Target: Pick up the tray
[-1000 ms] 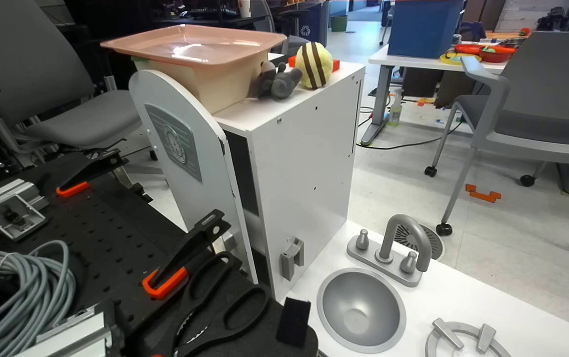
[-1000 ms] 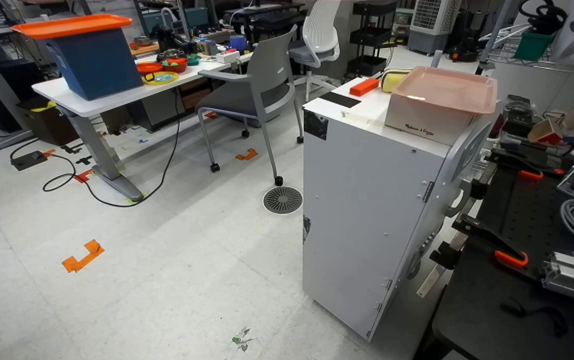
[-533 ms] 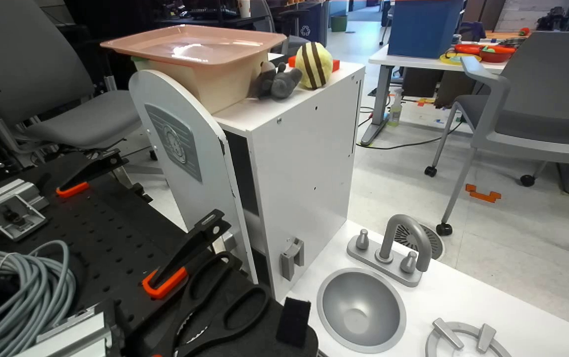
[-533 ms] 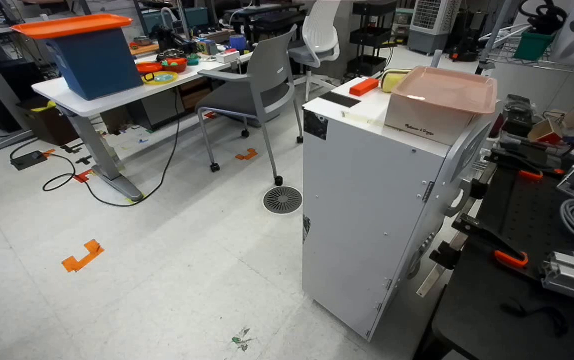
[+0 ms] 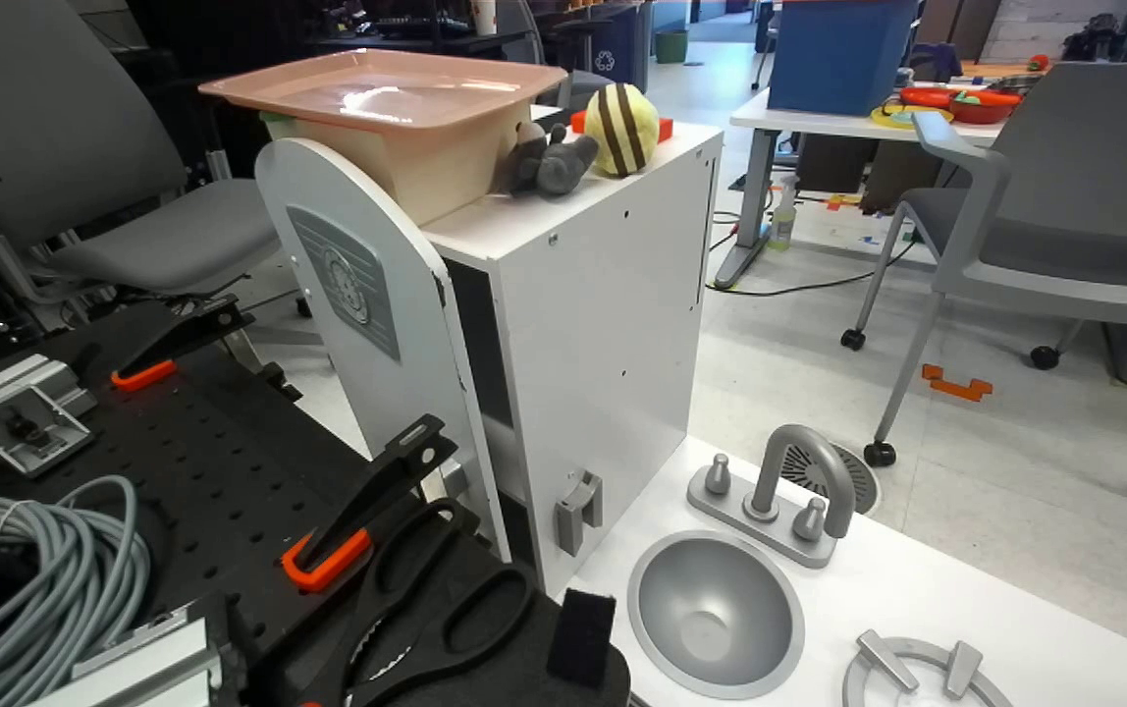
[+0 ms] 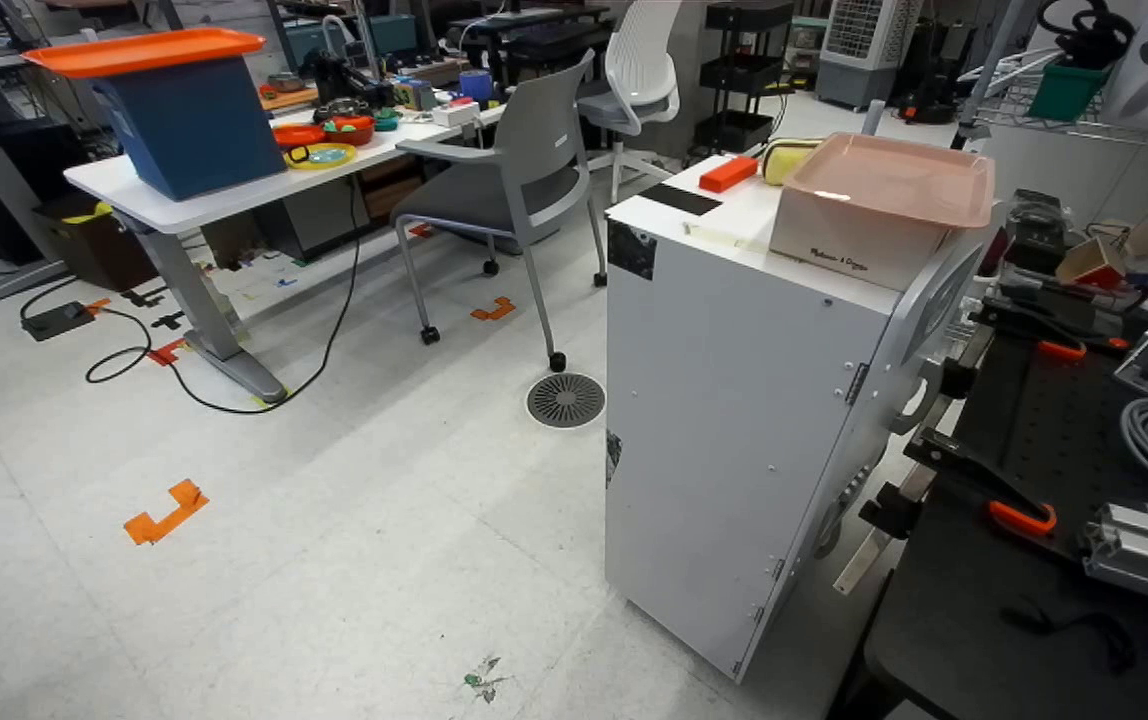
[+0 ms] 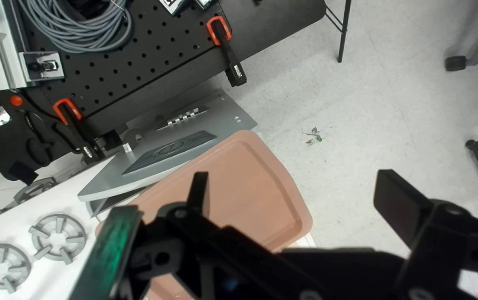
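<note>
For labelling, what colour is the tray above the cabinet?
The tray: salmon pink, clearest in an exterior view.

One pink tray (image 7: 249, 187); two clamps (image 7: 227, 52); two burners (image 7: 59, 225); perhaps two plush toys (image 5: 622, 133).

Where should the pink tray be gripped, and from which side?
Probably the raised rim at the right of the wrist view, with the open hand coming straight down over it: the tray lies across the bin, its rim jutting past, while the panel stands close along the neighbouring side.

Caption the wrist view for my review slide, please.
Open gripper partly overlapping the salmon-pink tray in view, not gripping it, with coiled grey cable on the black bench.
</note>
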`<state>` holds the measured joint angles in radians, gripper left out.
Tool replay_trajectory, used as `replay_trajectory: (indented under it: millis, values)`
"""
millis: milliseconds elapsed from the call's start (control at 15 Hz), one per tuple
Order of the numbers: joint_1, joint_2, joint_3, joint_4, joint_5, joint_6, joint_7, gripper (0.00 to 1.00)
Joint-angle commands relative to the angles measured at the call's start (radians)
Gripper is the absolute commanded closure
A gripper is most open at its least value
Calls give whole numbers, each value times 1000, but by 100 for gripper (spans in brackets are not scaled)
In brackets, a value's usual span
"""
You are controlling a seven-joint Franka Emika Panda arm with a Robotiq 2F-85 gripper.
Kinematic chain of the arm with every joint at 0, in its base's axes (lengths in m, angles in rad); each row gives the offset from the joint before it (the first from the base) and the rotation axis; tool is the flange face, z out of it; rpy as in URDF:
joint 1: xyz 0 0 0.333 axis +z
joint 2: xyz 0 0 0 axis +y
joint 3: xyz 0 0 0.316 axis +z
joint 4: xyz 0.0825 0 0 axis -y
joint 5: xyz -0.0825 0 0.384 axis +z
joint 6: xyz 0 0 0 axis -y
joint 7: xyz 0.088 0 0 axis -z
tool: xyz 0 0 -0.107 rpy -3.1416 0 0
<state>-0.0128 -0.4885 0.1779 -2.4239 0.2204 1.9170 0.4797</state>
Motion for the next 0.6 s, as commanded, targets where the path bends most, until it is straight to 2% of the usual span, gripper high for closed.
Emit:
replay_trajectory:
  millis: [0,467,533]
  values:
    - [24,-37,-2,-8,-3,-46,8,0]
    - [43,-137,-2,-34,-31,-136,-30,0]
    - [31,-95,4,-21,-27,-107,-14,0]
